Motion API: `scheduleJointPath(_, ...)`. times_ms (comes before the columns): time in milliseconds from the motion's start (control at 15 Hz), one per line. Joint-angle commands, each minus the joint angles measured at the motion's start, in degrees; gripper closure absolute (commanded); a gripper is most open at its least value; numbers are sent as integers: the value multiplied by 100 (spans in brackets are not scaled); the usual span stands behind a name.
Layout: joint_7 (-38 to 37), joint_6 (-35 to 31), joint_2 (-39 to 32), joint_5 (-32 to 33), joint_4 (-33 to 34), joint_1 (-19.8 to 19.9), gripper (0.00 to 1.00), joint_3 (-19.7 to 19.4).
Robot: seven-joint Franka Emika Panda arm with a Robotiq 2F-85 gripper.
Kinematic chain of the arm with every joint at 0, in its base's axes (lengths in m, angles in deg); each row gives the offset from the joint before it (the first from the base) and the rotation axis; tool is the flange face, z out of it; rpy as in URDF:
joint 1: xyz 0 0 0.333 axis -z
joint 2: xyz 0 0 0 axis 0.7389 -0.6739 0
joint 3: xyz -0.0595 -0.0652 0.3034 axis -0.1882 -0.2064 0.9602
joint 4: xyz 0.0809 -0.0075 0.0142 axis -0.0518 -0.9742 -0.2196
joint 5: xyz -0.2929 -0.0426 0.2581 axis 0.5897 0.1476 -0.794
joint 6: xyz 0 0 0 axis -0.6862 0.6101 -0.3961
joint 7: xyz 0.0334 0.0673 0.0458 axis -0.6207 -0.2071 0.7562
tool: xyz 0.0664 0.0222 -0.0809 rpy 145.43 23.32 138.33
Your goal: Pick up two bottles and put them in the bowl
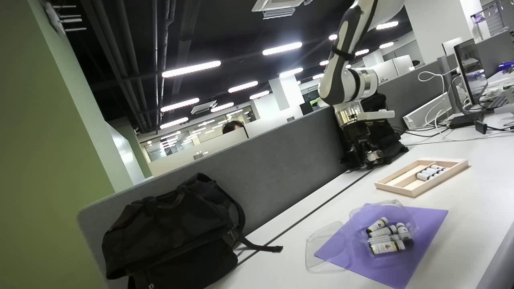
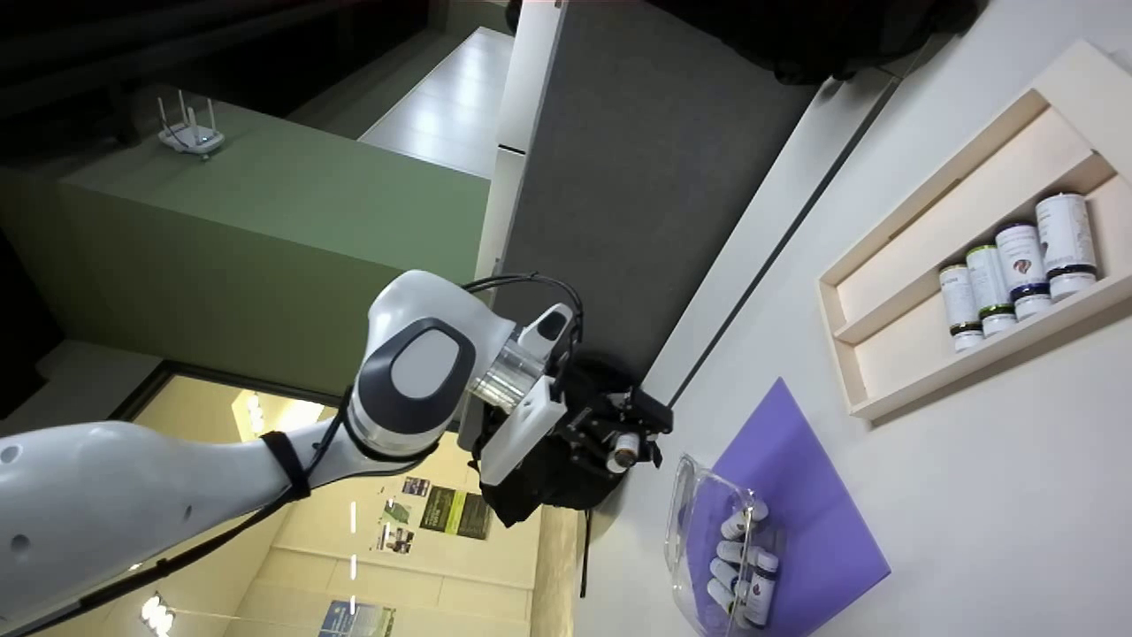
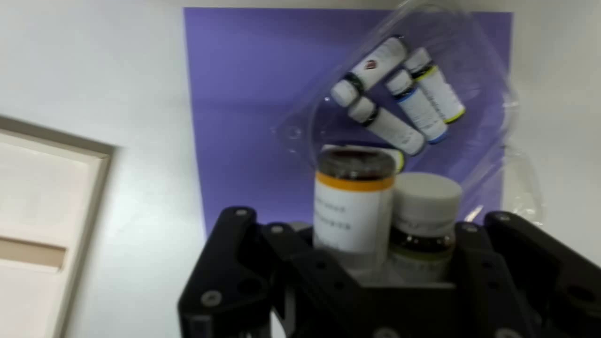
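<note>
Wooden tray (image 2: 968, 212) holds four bottles (image 2: 1021, 258), the clear bowl (image 3: 483, 108) several more.

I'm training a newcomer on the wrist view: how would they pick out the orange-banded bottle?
Find the big purple sheet, then the black hand low in the picture. It grips the orange-banded bottle beside another bottle. Yours is on the picture's left, with dark glass above its orange band, whereas the other shows a white cap.

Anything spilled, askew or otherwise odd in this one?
No spill shows. Oddly, in the wrist view the gripper holds the orange-banded bottle and the white-capped bottle head to tail: one's dark base sits beside the other's cap, a mismatched grasp.
</note>
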Motion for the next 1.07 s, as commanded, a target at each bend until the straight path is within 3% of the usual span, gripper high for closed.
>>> scheduleJointPath(0,49,517,126,-399,154,-312,100,176)
scheduleJointPath(467,297,263,-253,-382,-65,-814,100,322)
scheduleJointPath(1000,278,-344,-1182,818,277,-1068,100,189)
